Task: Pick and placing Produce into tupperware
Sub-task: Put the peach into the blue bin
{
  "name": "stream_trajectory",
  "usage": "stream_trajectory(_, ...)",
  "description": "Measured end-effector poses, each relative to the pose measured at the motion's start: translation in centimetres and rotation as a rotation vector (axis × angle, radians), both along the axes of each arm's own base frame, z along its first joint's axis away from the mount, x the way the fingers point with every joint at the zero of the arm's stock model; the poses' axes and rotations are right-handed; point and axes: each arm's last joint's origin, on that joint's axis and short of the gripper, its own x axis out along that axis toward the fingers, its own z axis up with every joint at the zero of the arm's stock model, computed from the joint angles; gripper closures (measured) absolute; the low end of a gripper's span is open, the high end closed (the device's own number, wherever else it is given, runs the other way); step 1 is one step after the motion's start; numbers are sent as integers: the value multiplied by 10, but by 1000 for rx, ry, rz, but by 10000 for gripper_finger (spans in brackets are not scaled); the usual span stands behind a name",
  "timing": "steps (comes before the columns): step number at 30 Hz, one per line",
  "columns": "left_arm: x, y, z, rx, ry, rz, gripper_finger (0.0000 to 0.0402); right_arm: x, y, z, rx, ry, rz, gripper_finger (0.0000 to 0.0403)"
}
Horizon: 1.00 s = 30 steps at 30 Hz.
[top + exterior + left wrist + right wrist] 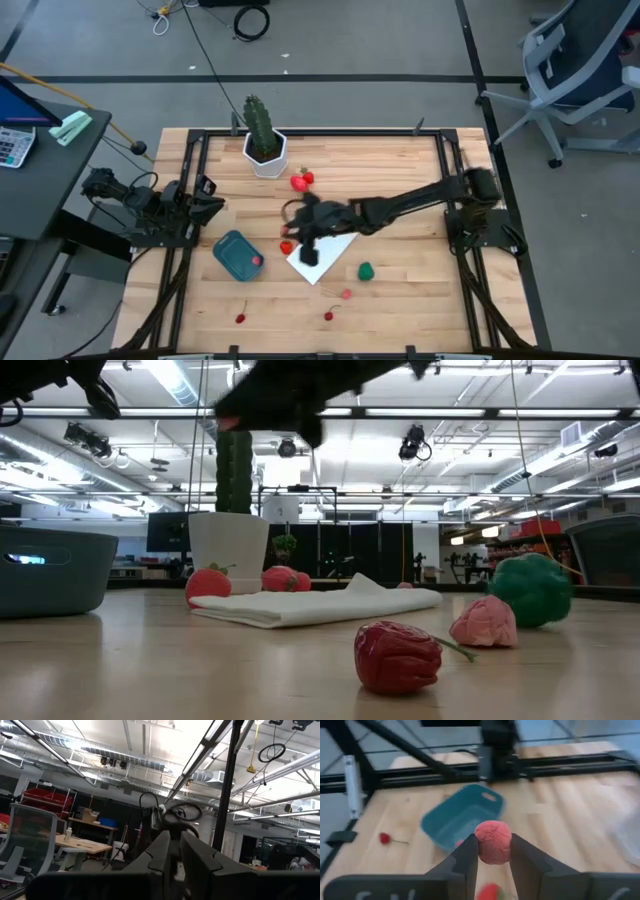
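The teal tupperware tub [237, 255] stands on the table left of centre, and it also shows in the right wrist view [462, 817]. A pink piece [257, 260] lies in it. My right gripper [300, 228] reaches from the right to the table's middle, above the white panel [325, 258], shut on a pinkish-red ball [493, 841]. Loose produce lies on the table: red strawberries [302, 180], a red piece [287, 246], a green piece [366, 270], a pink ball [346, 294] and two cherries [241, 318] [328, 315]. My left gripper [205, 195] waits at the left edge, shut. My right gripper pinches the pinkish-red ball by its two opposite sides [481, 845] between its two fingers. The fingers slant down from the table's right side toward the tub. The ball is lifted clear of the table.
A white hexagonal pot [266, 155] with a tall green cactus [259, 120] stands at the far centre. In the low view a red piece [397, 657], a pink piece [484, 622] and the green piece [530, 588] lie near the front edge.
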Motion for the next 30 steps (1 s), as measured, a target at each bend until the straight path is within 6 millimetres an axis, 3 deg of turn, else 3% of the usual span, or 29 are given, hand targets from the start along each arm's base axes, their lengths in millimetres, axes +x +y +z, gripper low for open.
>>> stream_trajectory(7,0,0,0,1,-2,2,347,63,13,-35,30,18,151,300)
stream_trajectory(13,0,0,0,1,-1,2,347,100,21,-47,-19,49,271,299)
stream_trajectory(21,0,0,0,2,1,1,343,124,20,-55,-22,74,311,250)
stream_trajectory(30,0,0,0,2,2,1,347,124,13,-59,-6,126,246,210)
